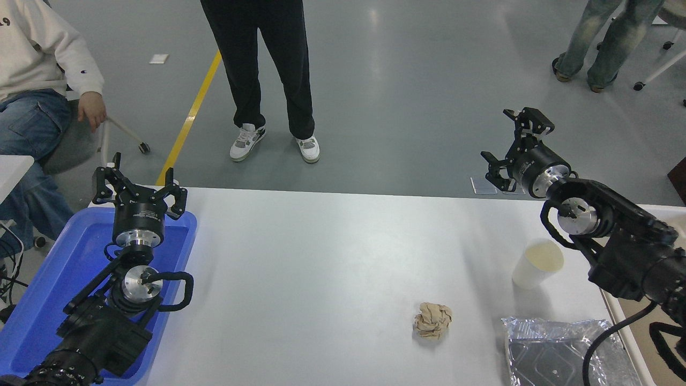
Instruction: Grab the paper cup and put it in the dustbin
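Right of frame: paper cup (537, 263) upright on worktop, below and nearer than the right gripper (509, 142), jaws open, empty; left gripper (138, 185) parked, jaws open.

2 black arms, silver wrist rings, looping black cables, black left claw (139, 188), right claw (509, 140)

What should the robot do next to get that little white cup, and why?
Probably bring the right hand back toward the robot and down to the paper cup. That hand is open but held past the table's far edge, above the floor, while the cup stands upright and untouched on the white table, nearer the robot. The left hand is parked over the blue tray.
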Action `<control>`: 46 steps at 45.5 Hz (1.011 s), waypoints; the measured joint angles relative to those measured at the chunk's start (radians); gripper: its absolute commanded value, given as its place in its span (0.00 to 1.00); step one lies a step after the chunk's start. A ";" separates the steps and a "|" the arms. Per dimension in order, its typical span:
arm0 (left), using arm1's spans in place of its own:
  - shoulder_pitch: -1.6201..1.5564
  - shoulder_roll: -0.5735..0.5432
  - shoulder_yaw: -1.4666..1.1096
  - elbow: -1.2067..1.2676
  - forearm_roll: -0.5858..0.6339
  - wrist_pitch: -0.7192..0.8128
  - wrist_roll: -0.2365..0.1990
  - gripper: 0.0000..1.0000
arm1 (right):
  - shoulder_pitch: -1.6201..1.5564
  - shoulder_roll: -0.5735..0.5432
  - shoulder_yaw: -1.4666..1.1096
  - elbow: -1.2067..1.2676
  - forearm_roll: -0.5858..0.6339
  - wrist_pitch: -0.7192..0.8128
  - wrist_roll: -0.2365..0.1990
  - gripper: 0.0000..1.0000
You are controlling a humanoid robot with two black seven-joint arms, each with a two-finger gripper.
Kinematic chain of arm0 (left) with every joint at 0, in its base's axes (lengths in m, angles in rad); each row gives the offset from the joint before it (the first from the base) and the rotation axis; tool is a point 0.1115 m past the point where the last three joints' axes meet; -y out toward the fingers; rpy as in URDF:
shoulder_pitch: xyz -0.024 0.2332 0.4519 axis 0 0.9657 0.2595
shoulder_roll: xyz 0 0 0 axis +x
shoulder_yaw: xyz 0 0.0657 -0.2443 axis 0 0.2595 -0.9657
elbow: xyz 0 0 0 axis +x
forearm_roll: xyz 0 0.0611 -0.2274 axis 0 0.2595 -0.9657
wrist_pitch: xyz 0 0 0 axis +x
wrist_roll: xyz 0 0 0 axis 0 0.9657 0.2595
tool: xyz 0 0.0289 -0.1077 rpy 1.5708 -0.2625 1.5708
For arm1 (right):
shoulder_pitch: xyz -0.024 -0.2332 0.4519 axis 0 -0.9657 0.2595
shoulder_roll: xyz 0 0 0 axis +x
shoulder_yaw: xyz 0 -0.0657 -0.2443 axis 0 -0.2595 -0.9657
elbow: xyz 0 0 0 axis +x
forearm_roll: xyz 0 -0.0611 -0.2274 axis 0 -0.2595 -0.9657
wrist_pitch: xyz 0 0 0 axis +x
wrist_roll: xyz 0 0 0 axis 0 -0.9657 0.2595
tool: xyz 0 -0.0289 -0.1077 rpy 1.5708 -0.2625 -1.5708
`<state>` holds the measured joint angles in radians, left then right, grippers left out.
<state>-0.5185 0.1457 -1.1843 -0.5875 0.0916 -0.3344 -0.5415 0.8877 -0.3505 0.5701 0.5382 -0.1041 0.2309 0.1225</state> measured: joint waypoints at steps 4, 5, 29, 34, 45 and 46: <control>0.000 0.000 0.000 0.000 0.000 0.000 0.000 0.99 | 0.028 -0.030 -0.060 0.027 -0.002 -0.003 -0.011 1.00; 0.000 0.000 0.000 0.000 0.000 0.000 0.000 0.99 | 0.037 -0.038 -0.076 0.034 -0.002 -0.003 -0.013 1.00; 0.000 0.000 0.000 0.000 0.000 0.000 0.000 0.99 | 0.465 -0.280 -0.775 0.351 -0.015 -0.002 -0.028 1.00; 0.000 0.000 0.000 0.000 0.000 0.000 0.000 0.99 | 0.579 -0.311 -0.947 0.452 -0.054 -0.004 -0.027 1.00; 0.000 0.000 0.000 0.000 0.000 0.000 0.000 0.99 | 0.784 -0.373 -1.212 0.649 -0.167 -0.005 -0.026 1.00; 0.000 0.000 0.000 0.000 0.000 0.000 0.000 0.99 | 0.806 -0.378 -1.237 0.671 -0.186 -0.005 -0.026 1.00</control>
<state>-0.5184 0.1457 -1.1842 -0.5875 0.0914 -0.3344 -0.5415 1.6934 -0.7288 -0.6665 1.2091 -0.2905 0.2254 0.0966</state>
